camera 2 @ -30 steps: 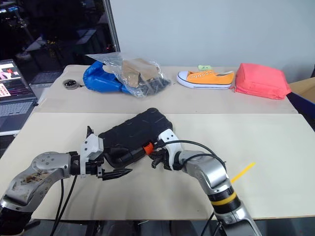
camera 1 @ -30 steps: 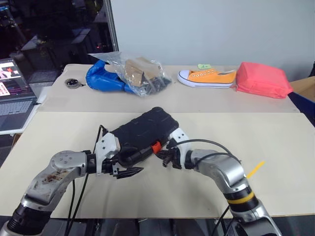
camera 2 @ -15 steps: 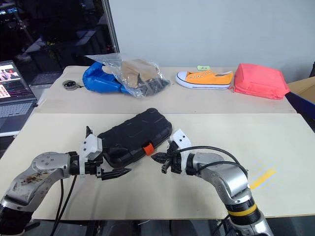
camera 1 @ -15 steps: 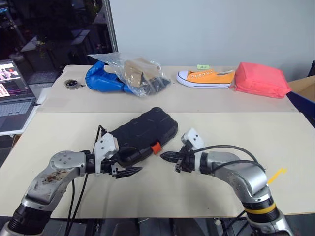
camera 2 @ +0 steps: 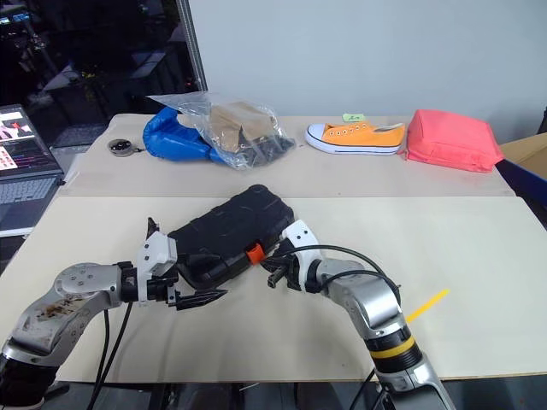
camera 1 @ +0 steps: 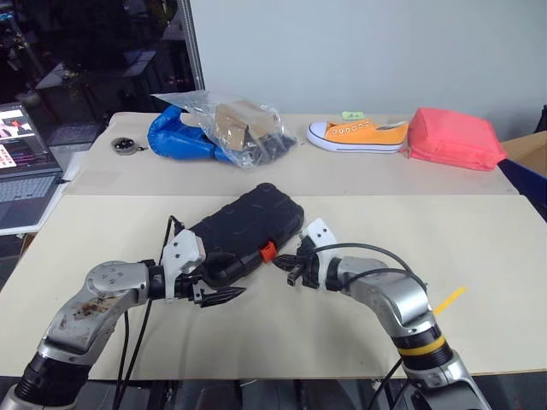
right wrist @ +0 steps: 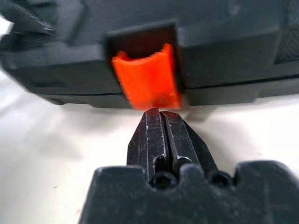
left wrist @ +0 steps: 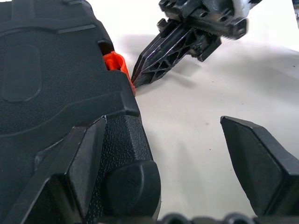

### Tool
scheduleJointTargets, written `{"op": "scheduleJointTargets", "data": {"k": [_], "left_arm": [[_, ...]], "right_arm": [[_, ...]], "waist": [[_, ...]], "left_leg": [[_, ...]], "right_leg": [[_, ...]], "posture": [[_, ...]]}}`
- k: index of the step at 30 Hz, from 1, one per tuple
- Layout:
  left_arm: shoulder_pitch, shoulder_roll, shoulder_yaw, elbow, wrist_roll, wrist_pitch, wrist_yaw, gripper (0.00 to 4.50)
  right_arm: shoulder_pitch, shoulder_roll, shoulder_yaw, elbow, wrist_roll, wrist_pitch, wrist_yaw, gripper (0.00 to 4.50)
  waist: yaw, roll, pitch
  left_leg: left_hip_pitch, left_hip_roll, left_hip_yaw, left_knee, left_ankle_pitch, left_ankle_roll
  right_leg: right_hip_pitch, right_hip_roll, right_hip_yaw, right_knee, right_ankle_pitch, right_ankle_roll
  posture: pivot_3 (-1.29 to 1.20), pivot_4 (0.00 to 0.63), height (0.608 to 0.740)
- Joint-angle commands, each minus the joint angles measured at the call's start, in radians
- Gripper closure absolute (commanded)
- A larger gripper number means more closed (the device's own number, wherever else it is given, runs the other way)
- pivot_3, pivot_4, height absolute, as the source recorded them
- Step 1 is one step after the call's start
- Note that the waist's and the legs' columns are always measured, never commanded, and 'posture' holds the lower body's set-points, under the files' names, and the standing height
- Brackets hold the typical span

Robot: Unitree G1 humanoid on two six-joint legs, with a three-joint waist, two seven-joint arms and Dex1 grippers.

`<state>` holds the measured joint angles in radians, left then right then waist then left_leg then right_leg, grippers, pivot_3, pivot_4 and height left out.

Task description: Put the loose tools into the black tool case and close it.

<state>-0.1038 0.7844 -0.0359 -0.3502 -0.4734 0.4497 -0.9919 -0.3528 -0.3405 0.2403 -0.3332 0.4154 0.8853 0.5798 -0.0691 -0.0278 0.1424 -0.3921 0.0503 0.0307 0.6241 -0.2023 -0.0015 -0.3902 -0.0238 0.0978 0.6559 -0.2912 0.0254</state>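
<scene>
The black tool case (camera 1: pixel 248 229) lies in the middle of the table with its ribbed lid down. Its orange latch (camera 1: pixel 267 250) faces my right arm. My right gripper (right wrist: pixel 160 115) is shut, with its tips against the lower edge of the orange latch (right wrist: pixel 147 81); it also appears as the right gripper (left wrist: pixel 140 79) in the left wrist view. My left gripper (camera 1: pixel 224 289) is open at the case's near corner, one finger (left wrist: pixel 84 172) lying on the black tool case (left wrist: pixel 51 84), the other finger (left wrist: pixel 261 168) out over bare table. The loose tools are out of view.
Along the far side lie a blue boxing glove, a clear plastic bag (camera 1: pixel 252 124), an orange shoe (camera 1: pixel 359 134) and a pink pouch (camera 1: pixel 453 138). A laptop (camera 1: pixel 21 166) stands at the left edge, a small round object (camera 1: pixel 126 144) next to it.
Half a second ago my right gripper was drawn back from the latch towards the right; now its shut tips are against the latch again. The left gripper has stayed put.
</scene>
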Motion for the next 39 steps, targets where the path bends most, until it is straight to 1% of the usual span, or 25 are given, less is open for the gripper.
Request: {"op": "scheduleJointTargets", "data": {"k": [1, 4, 7, 10, 18, 22, 31, 38, 39], "left_arm": [[0.030, -0.001, -0.030, 0.045, 0.032, 0.022, 0.004, 0.31], [0.028, -0.004, -0.035, 0.048, 0.034, 0.020, 0.004, 0.31], [0.024, -0.005, -0.036, 0.052, 0.036, 0.019, 0.003, 0.31], [0.023, -0.004, -0.034, 0.052, 0.036, 0.020, 0.004, 0.31], [0.023, -0.007, -0.030, 0.045, 0.034, 0.025, 0.012, 0.31], [0.022, -0.010, -0.033, 0.043, 0.032, 0.028, 0.018, 0.31], [0.018, -0.012, -0.035, 0.039, 0.026, 0.034, 0.027, 0.31], [0.014, -0.014, -0.037, 0.039, 0.023, 0.040, 0.027, 0.31], [0.014, -0.015, -0.036, 0.038, 0.022, 0.041, 0.029, 0.31]], "right_arm": [[0.013, -0.015, -0.057, -0.105, 0.070, -0.017, 0.047, 4.47], [-0.005, 0.030, -0.075, -0.080, 0.068, -0.045, 0.013, 4.47], [-0.036, 0.080, -0.068, -0.021, 0.022, -0.087, -0.031, 4.47], [-0.049, 0.097, -0.048, 0.026, -0.018, -0.120, -0.052, 4.47], [-0.021, 0.058, 0.038, 0.077, -0.098, -0.155, -0.036, 4.47], [-0.011, 0.059, 0.082, 0.115, -0.149, -0.208, -0.037, 4.47], [0.003, 0.070, 0.176, 0.195, -0.271, -0.276, -0.050, 4.47], [0.014, 0.042, 0.225, 0.243, -0.355, -0.348, -0.028, 4.47], [0.018, 0.030, 0.246, 0.257, -0.386, -0.381, -0.026, 4.47]], "waist": [[0.000, 0.000, 0.000], [0.000, 0.000, 0.000], [-0.001, 0.000, 0.000], [0.000, 0.000, 0.000], [-0.001, 0.000, 0.000], [-0.002, 0.000, 0.000], [-0.005, 0.000, -0.005], [-0.006, 0.000, -0.007], [-0.006, 0.000, -0.007]], "left_leg": [[0.000, 0.000, 0.000, 0.000, 0.000, 0.000], [0.000, 0.000, 0.000, 0.000, 0.000, 0.000], [0.000, 0.000, 0.000, 0.000, 0.000, 0.000], [0.001, 0.000, 0.000, 0.000, 0.000, 0.000], [0.000, 0.000, 0.000, -0.001, 0.000, 0.000], [0.002, 0.000, 0.000, -0.001, 0.000, 0.000], [0.008, 0.001, 0.000, -0.001, 0.000, 0.000], [0.011, 0.001, 0.000, -0.001, 0.000, 0.000], [0.012, 0.001, 0.000, -0.001, 0.000, 0.000]], "right_leg": [[0.000, 0.000, 0.000, -0.001, 0.000, 0.000], [0.000, -0.001, 0.000, -0.001, 0.000, 0.000], [0.000, 0.000, 0.000, -0.001, 0.000, 0.000], [0.000, -0.001, 0.000, 0.000, 0.000, 0.000], [0.001, -0.001, 0.000, -0.001, 0.000, 0.000], [0.002, -0.001, 0.000, -0.001, 0.000, 0.000], [0.004, -0.001, 0.001, 0.001, 0.001, -0.002], [0.004, -0.001, 0.002, 0.001, 0.001, -0.005], [0.004, -0.001, 0.002, 0.000, 0.001, -0.006]], "posture": [[0.00, 0.150, 0.740], [0.00, 0.150, 0.740], [0.00, 0.150, 0.740], [0.00, 0.150, 0.740], [0.00, 0.150, 0.740], [0.00, 0.150, 0.740], [0.00, 0.150, 0.740], [0.00, 0.150, 0.740], [0.00, 0.150, 0.740]]}}
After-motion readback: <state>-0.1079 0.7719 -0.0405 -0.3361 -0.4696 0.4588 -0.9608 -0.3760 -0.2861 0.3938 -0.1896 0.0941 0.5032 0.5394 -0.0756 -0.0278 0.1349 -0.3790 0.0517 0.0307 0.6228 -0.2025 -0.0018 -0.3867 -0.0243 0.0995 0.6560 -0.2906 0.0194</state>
